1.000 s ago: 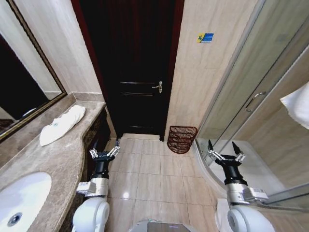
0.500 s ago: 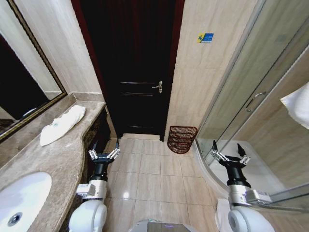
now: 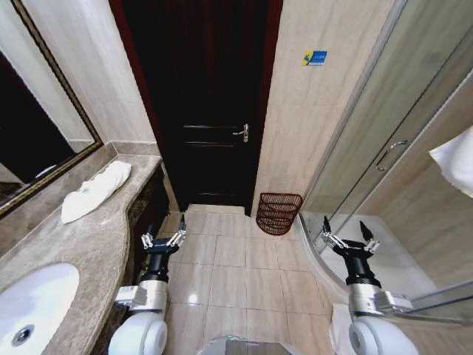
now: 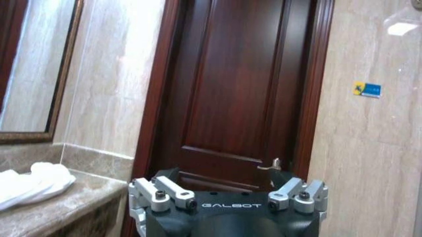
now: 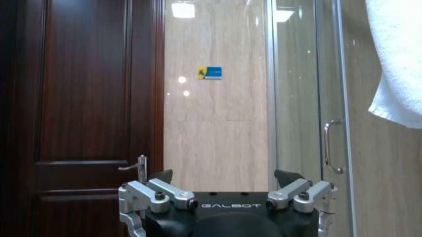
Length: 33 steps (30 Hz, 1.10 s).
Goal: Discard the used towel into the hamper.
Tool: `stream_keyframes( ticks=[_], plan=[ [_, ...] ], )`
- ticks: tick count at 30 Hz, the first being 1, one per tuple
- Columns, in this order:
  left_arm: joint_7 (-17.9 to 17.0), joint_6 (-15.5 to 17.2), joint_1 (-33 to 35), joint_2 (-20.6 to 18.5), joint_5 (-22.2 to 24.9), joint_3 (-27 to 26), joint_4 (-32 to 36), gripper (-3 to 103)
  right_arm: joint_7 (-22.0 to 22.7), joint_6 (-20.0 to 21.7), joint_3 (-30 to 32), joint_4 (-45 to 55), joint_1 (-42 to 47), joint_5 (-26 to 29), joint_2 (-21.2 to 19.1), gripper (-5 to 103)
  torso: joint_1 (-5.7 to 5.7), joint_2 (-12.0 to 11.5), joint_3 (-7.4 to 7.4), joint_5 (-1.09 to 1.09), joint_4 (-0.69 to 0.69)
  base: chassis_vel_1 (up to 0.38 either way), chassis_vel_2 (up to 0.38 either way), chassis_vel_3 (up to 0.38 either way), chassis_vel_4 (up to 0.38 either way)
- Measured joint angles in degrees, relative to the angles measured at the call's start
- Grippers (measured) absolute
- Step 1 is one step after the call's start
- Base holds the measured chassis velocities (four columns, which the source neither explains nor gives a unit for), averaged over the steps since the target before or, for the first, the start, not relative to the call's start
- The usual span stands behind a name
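Head view: hamper reddish-brown, round, slatted, on floor by door

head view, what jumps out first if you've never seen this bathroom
The tall dark door dead ahead, with the reddish-brown hamper on the floor tiles beside it. A rolled white towel lies on the marble counter at left, and both open grippers, left and right, are raised over the floor.

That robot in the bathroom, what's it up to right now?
Nothing is being handled at this moment. The left gripper and right gripper both hang open and empty above the tiled floor. A rolled white towel lies on the marble counter to the robot's left, and the wire hamper stands empty by the dark door. Another towel hangs at the shower.
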<state>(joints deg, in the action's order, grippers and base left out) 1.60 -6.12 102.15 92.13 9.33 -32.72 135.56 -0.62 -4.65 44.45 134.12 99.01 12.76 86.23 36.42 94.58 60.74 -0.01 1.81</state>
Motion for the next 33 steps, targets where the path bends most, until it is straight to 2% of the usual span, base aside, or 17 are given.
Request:
stream_keyframes(
  ticks=[9,16,19,33],
  plan=[
    [1.09,-1.0,-0.3,0.0,-2.19,-0.39,-0.47,93,-0.19,-0.45,0.1,-0.31,0.25,0.62,0.3,100,-0.01,0.0,0.0,0.0,0.0,-0.028,0.022,0.025,-0.027],
    [-1.04,-0.93,-0.54,0.0,-4.21,-0.6,-0.42,94,-0.19,-0.71,-0.02,-0.4,0.4,0.41,0.51,100,0.01,0.0,0.0,0.01,0.0,-0.115,0.115,0.128,-0.134],
    [-2.36,0.15,-0.64,0.0,-5.72,-0.73,-0.35,92,-0.22,-1.13,-0.32,-1.37,0.41,0.2,0.66,100,0.04,-0.01,0.01,0.0,0.0,-0.122,0.127,0.13,-0.12],
    [-3.3,0.7,-0.85,0.0,-6.65,-0.59,-0.96,90,-0.27,-1.15,-0.98,-1.7,-0.15,0.02,0.54,100,0.01,0.0,0.0,0.01,0.0,-0.171,0.173,0.169,-0.173]
  ],
)
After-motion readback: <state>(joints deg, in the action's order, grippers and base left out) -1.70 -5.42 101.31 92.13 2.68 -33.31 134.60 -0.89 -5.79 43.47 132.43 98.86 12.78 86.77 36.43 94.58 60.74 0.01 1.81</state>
